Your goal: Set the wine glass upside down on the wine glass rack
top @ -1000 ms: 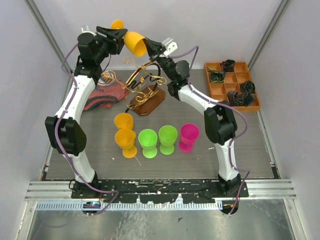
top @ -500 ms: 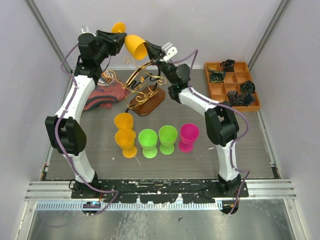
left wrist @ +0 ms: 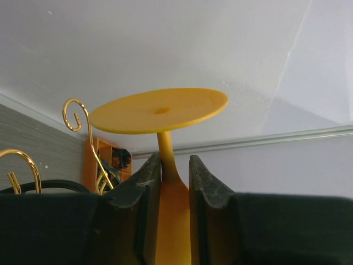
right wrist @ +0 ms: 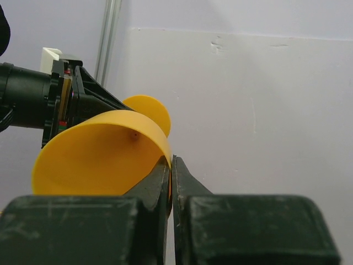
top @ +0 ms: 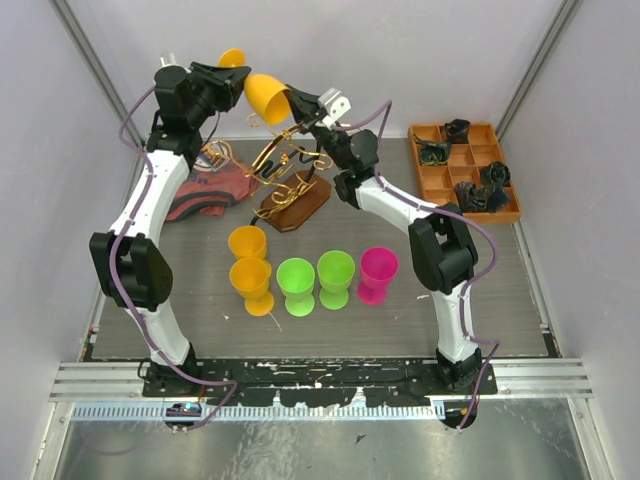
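Pale grey walls (top: 400, 60) box in a dark grey desk (top: 500, 290), with both arms bolted along the near edge. Left arm (top: 140, 220) and right arm (top: 420, 215) both reach up and back, and they meet high over the far end of the desk.

Off to the right there's an orange tray (top: 440, 184) with compartments, and some of them have small dark bits in them. I can't make out what they are. Far left, a red cloth (top: 210, 192) lies crumpled right beside the wine glass rack (top: 293, 203). The rack is gold wire with curly arms on a brown wooden base, and it's standing upright.

In the middle of the desk is a loose row of plastic glasses: two orange ones (top: 251, 280), two green ones (top: 296, 283) and a pink one (top: 378, 272), all upright.

Now the main bit. The wine glass (top: 266, 93) is orange-yellow and it's up in the air above the rack, lying roughly sideways and not touching the wire. Foot points left, open bowl points right. The left claw (top: 232, 82) is closing on the stem just under the round foot, and the wrist view shows the stem between both fingers (left wrist: 138, 187). The right claw (top: 296, 103) is pinched tight on the rim of the bowl, one finger inside and one outside. So both claws are at the same glass.
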Action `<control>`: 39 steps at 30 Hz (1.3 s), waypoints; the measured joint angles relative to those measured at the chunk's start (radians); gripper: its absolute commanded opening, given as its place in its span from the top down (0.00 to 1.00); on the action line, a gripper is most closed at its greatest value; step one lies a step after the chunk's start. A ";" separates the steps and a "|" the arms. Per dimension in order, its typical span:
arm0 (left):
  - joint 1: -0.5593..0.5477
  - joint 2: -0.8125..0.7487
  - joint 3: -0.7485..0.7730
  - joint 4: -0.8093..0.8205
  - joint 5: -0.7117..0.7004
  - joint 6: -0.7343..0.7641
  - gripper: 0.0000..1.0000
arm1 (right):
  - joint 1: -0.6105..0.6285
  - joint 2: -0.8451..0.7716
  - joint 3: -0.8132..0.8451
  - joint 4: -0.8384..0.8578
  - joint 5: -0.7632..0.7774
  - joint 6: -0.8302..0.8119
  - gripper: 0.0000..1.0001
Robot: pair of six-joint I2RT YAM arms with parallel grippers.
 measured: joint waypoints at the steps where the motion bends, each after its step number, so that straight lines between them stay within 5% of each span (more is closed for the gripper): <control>1: 0.001 0.000 0.000 0.000 -0.001 0.000 0.80 | 0.000 0.000 0.000 0.002 0.000 -0.001 0.81; 8: 0.014 0.002 0.009 0.005 0.013 0.035 1.00 | 0.009 -0.007 -0.030 -0.001 -0.022 -0.013 0.42; 24: 0.212 0.029 0.167 0.050 0.214 0.546 1.00 | 0.015 -0.290 -0.222 -0.161 0.118 -0.212 0.09; 33: 0.233 -0.257 -0.248 -0.004 0.151 1.041 1.00 | -0.022 -0.366 -0.235 -0.344 0.230 -0.272 0.00; 39: 0.232 -0.457 -0.502 0.097 0.073 1.218 1.00 | -0.070 -0.365 -0.235 -0.454 0.256 -0.245 0.00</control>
